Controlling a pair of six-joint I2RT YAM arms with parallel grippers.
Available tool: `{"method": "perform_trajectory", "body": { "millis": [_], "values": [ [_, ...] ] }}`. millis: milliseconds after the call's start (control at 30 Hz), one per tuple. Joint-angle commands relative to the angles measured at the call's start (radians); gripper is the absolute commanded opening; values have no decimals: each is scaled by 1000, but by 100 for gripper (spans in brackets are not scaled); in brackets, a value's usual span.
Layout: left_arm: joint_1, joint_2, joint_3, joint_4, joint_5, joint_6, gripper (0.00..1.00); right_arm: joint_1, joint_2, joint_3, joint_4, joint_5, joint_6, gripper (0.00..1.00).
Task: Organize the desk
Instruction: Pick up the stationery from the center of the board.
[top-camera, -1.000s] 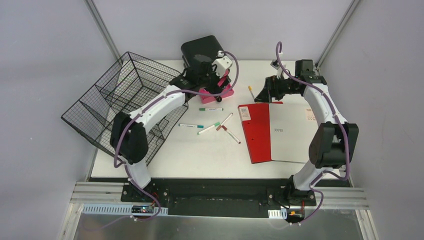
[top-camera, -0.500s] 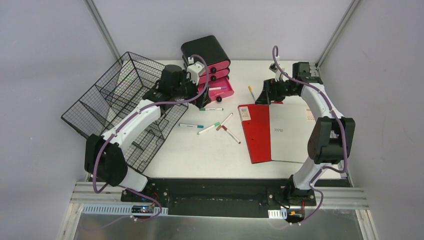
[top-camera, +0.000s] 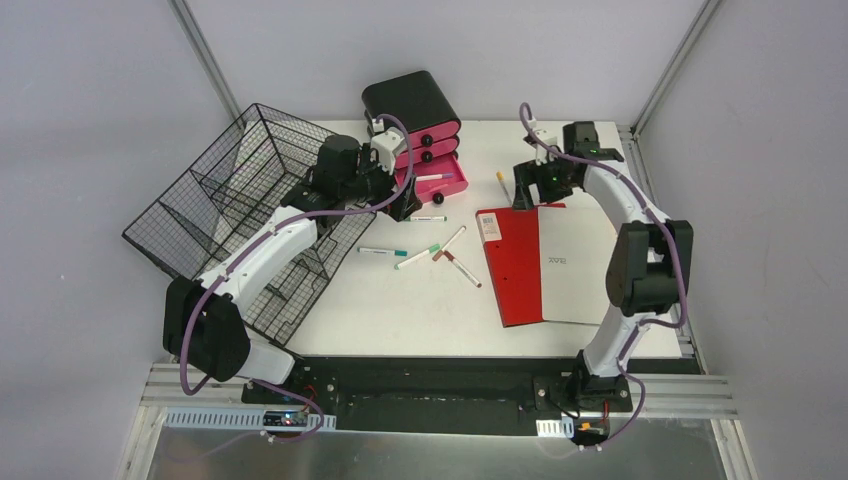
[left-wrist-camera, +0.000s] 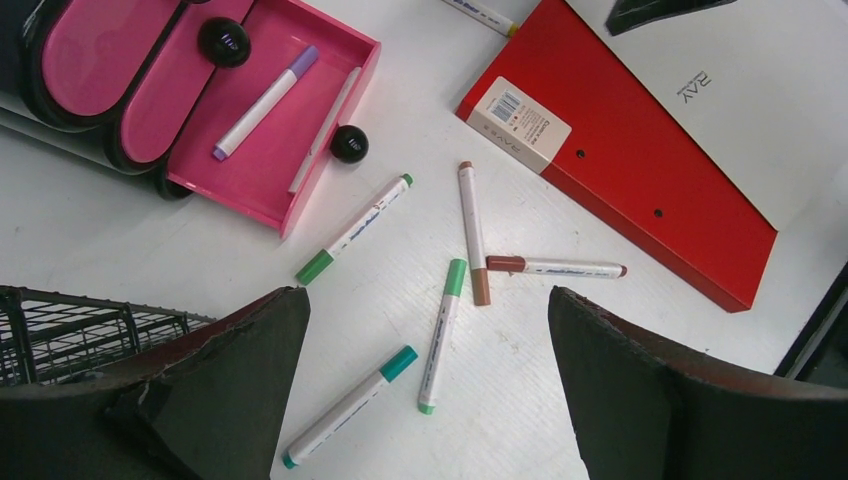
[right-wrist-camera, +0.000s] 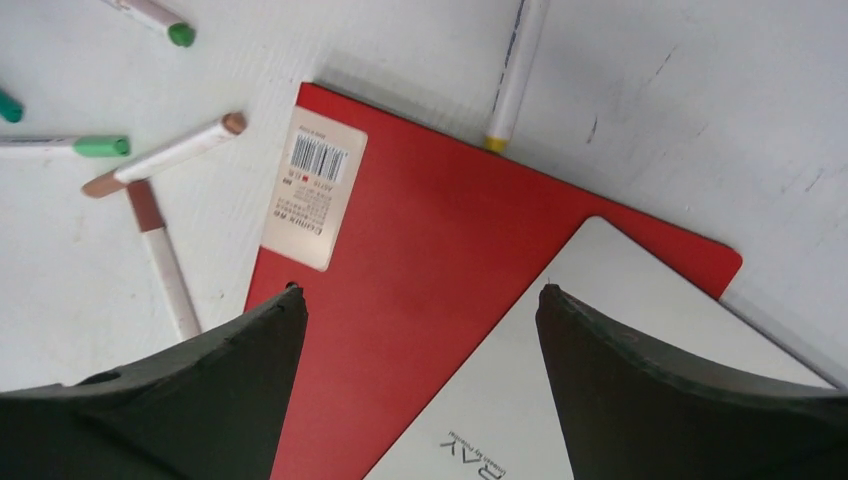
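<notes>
Pale grey walls (top-camera: 90, 120) close in on three sides of my desk (top-camera: 420, 300), with a slanting metal post (top-camera: 205, 55) in each far corner (the light is even and soft). Along the near edge runs an aluminium rail (top-camera: 190, 385), and below it lies a shiny metal sheet (top-camera: 440, 455).

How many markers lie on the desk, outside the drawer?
6: five markers between the pink drawer and red folder, one yellow-tipped marker at the folder's far edge. More may be hidden.
</notes>
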Motion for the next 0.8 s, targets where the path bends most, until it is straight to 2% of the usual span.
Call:
{"method": "perform_trajectory", "body": {
  "millis": [0, 167, 367, 467, 767],
  "values": [
    [-15, -23, -1, 57, 30, -32, 93, 72, 78, 110, 44, 207, 34, 88],
    [-29, -19, -3, 56, 23, -32, 92, 103, 240, 273, 1, 289, 113, 86],
    [-36, -37, -6, 54, 9, -29, 92, 143, 384, 441, -55, 362, 103, 82],
    [-36, -43, -7, 52, 1, -21, 92, 150, 443, 517, -90, 374, 100, 72],
    [-39, -49, -7, 52, 1, -19, 92, 159, 542, 600, -133, 393, 88, 57]
  ]
}}
